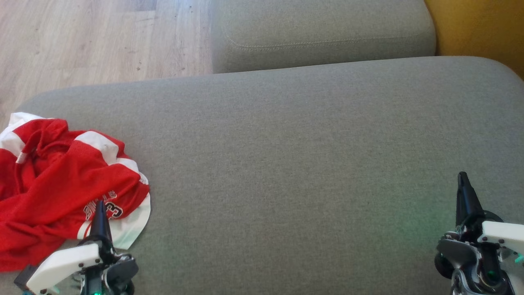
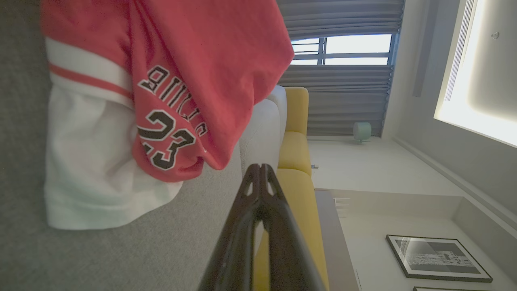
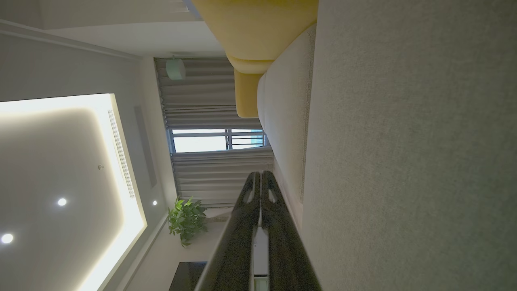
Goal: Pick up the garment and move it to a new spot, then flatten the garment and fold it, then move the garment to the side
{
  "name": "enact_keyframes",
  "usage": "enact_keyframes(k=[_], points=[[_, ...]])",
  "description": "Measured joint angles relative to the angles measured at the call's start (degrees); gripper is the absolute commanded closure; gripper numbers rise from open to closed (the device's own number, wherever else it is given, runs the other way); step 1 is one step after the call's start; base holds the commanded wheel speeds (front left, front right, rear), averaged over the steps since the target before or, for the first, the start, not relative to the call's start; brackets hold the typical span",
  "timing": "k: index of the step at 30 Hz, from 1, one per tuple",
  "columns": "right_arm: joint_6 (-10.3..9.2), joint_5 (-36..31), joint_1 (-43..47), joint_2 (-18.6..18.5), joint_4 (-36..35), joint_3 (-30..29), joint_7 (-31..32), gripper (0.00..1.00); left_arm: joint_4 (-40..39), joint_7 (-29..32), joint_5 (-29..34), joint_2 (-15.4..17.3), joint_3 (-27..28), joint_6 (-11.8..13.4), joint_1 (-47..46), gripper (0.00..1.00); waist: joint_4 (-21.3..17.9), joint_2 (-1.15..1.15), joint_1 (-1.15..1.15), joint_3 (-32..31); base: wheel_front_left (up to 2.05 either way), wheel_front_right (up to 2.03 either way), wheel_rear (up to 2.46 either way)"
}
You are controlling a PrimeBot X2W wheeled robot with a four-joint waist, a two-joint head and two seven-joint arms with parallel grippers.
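A crumpled red and white jersey (image 1: 61, 180) with black lettering and the number 23 lies at the left end of the grey sofa cushion (image 1: 307, 155). My left gripper (image 1: 99, 205) is shut and empty, its tips just over the jersey's lettering and number. In the left wrist view the jersey (image 2: 169, 81) hangs across the upper left, apart from the closed left gripper (image 2: 260, 167). My right gripper (image 1: 463, 177) is shut and empty over bare cushion at the lower right, far from the garment; its tips (image 3: 260, 174) meet in the right wrist view.
A second grey cushion (image 1: 323, 32) sits behind the main one, with a yellow seat (image 1: 483, 28) at the far right. Wooden floor (image 1: 98, 37) lies beyond the sofa's left and back edge. The cushion's middle and right are bare fabric.
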Motion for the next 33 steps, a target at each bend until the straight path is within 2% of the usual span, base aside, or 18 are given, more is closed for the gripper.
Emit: enact_keyframes(k=[5, 6, 12, 16, 33], points=[[0.00, 0.00, 0.00, 0.00, 0.00, 0.00, 0.00, 1.00, 0.00, 0.00, 0.00, 0.00, 0.00, 0.00, 0.00, 1.00, 0.00, 0.00, 0.00, 0.00, 0.00, 0.00, 0.00], [0.00, 0.00, 0.04, 0.01, 0.22, 0.01, 0.00, 0.00, 0.24, -0.02, -0.01, 0.00, -0.09, 0.03, 0.03, 0.00, 0.00, 0.00, 0.00, 0.00, 0.00, 0.00, 0.00], [0.00, 0.00, 3.06, 0.16, 4.56, 0.19, -0.03, 0.00, 4.41, -0.09, -0.01, -0.29, -0.51, 0.04, 3.00, 0.00, 0.00, 0.00, 0.00, 0.00, 0.00, 0.00, 0.00], [0.00, -0.51, 3.94, 0.18, 5.02, 1.16, -0.53, 0.00, 4.53, -0.63, 0.25, -0.41, -0.66, 0.05, 4.38, 0.00, -0.05, 0.00, 0.00, -0.27, 0.00, 0.00, 0.00], [0.00, -13.65, 3.87, 0.19, 2.96, 3.75, -3.30, 0.00, -0.07, -3.48, 13.69, -0.43, -2.50, 0.05, 4.33, 0.00, -0.17, 0.00, 0.00, -1.05, 0.00, 0.00, 0.00]])
